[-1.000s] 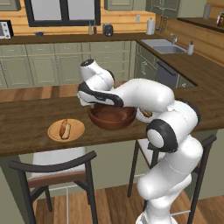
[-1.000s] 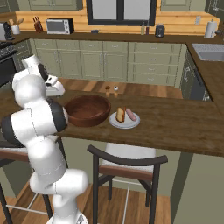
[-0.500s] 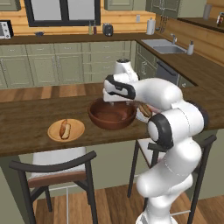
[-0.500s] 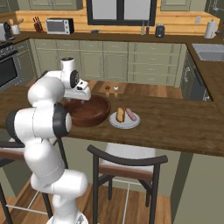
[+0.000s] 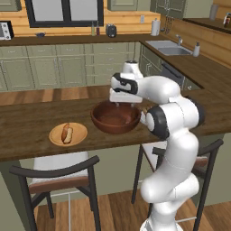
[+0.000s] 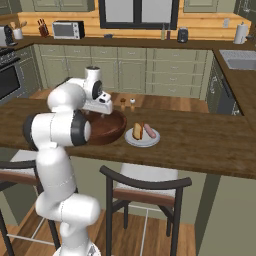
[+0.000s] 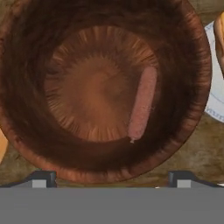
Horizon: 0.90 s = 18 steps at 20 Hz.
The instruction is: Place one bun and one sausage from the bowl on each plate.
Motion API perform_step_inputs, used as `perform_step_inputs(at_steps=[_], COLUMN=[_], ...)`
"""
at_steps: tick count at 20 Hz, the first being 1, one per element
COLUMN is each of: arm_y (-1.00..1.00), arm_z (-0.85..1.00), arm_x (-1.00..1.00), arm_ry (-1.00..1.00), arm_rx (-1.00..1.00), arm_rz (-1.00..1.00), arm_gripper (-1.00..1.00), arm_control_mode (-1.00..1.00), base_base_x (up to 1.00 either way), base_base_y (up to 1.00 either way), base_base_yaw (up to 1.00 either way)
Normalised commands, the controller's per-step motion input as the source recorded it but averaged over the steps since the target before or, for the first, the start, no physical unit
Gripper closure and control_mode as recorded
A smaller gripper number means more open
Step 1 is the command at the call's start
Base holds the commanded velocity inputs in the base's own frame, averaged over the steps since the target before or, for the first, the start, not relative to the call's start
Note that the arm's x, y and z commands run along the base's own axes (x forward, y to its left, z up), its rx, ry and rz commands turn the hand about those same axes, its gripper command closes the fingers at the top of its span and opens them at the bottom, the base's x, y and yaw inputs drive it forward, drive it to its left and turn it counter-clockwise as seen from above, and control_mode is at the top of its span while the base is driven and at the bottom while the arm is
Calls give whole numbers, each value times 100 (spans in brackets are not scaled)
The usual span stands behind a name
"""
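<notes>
Over the kitchen island, the robot's gripper (image 7: 111,177) hangs spread wide and empty above the wooden bowl (image 5: 115,118), where one sausage (image 7: 142,103) lies. The grey plate (image 6: 142,137) has bun and sausage; the tan plate (image 5: 68,134) seemingly only a bun. Next, probably: descend and pinch that sausage.

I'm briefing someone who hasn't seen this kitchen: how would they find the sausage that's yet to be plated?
On the long wooden counter stands a big dark wooden bowl between two plates. The sausage lies alone inside it, a slim pinkish-brown cylinder; the other sausage sits beside a bun on the pale plate.
</notes>
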Motion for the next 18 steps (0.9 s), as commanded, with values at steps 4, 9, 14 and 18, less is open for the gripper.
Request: perform_step_inputs(at_steps=[4, 9, 14, 18], arm_y=[-18, -19, -2, 0], arm_z=[-29, -73, -69, -37], arm_x=[66, 22, 1, 0], arm_ry=[9, 1, 0, 0], arm_rx=[0, -13, -14, 0], arm_rz=[-14, -9, -11, -1], arm_gripper=[-100, -100, -100, -100], arm_control_mode=[-100, -100, -100, -100], base_base_x=[0, 0, 0, 0], base_base_y=[0, 0, 0, 0], base_base_yaw=[0, 0, 0, 0])
